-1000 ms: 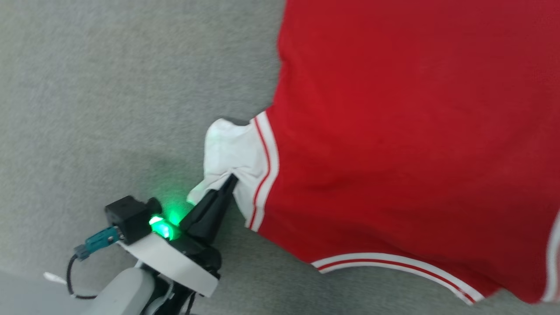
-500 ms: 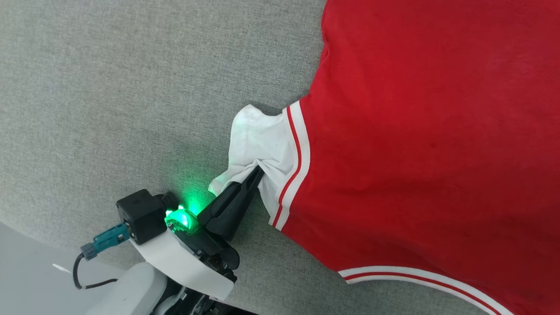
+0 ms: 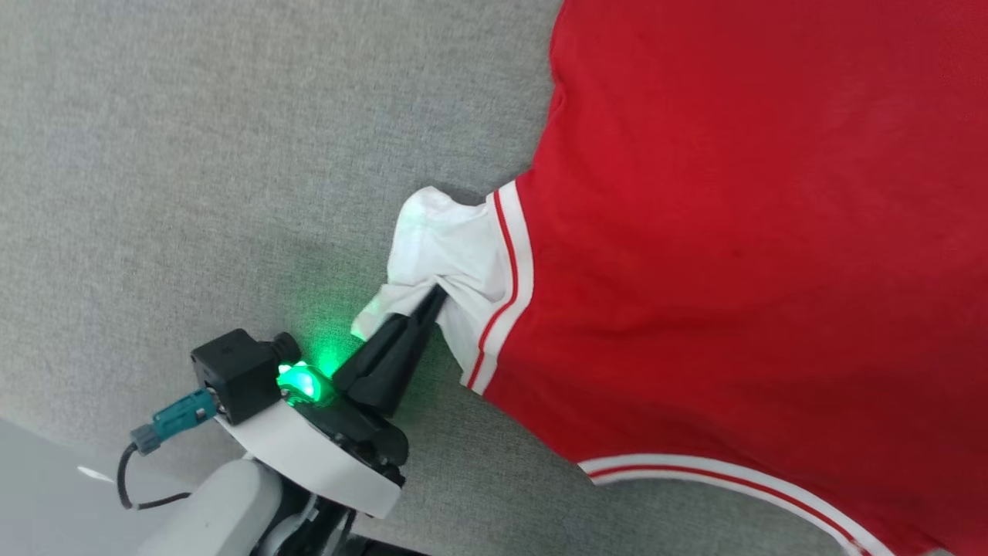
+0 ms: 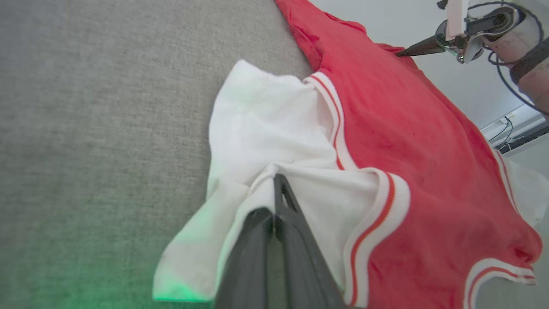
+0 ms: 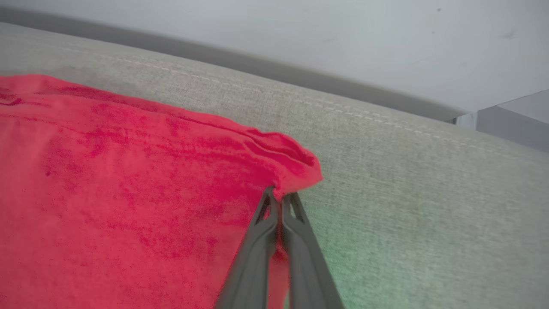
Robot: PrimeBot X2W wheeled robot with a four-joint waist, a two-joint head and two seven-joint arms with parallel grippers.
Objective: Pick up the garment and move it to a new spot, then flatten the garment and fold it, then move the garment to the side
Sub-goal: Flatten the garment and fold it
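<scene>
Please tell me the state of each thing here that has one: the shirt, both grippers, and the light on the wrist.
garment: unfolded, spread on the grey surface, white sleeve bunched.
left gripper: shut on the white sleeve.
right gripper: shut on a red corner of the garment.
wrist light: lit, green.

The garment is soft, matt cloth, red in the body, its white sleeve crumpled at the tips of the left gripper. Its fingers and those of the right gripper look like smooth, dull dark plastic. Beneath both lies a rough-woven, matt grey fabric surface, seam-stitched ahead of the right fingers.
</scene>
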